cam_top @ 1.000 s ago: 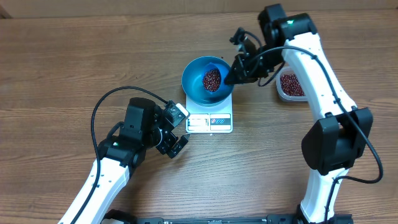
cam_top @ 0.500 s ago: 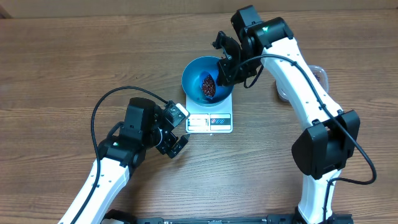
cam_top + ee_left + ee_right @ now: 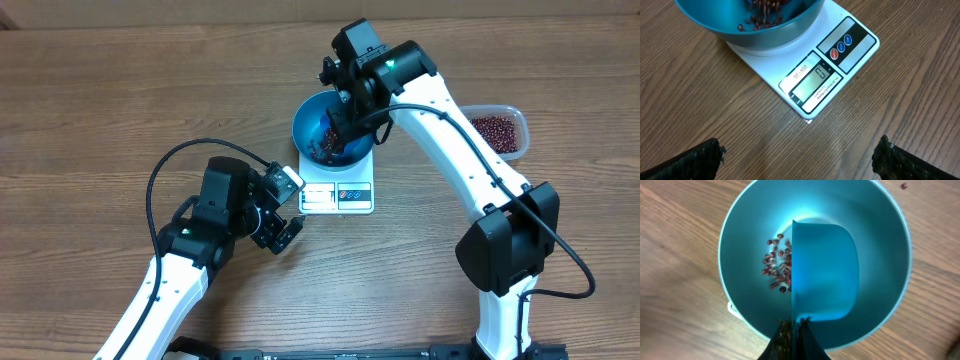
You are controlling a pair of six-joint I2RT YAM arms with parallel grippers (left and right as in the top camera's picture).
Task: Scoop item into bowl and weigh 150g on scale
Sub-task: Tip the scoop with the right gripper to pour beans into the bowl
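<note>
The blue bowl (image 3: 305,118) stands on the white scale (image 3: 338,197), whose lit display (image 3: 815,84) faces the left wrist camera. My right gripper (image 3: 339,126) hangs over the bowl, shut on the handle of a small blue scoop (image 3: 825,275). The scoop is rolled onto its side, its smooth back towards the right wrist camera. Dark red-brown beans (image 3: 778,270) lie loose beside it on the bowl's floor (image 3: 755,225). My left gripper (image 3: 286,216) rests low over the table in front of the scale, open, with bare wood between its fingertips (image 3: 714,152).
A clear plastic tub (image 3: 497,131) holding more beans sits at the back right. A single stray bean (image 3: 903,186) lies on the wood beyond the bowl. The left arm's black cable (image 3: 160,172) loops over the table on the left.
My right arm swung left over the bowl and turned the scoop over. The beans that sat heaped in the scoop now lie spread in the bowl. The left arm stayed still.
</note>
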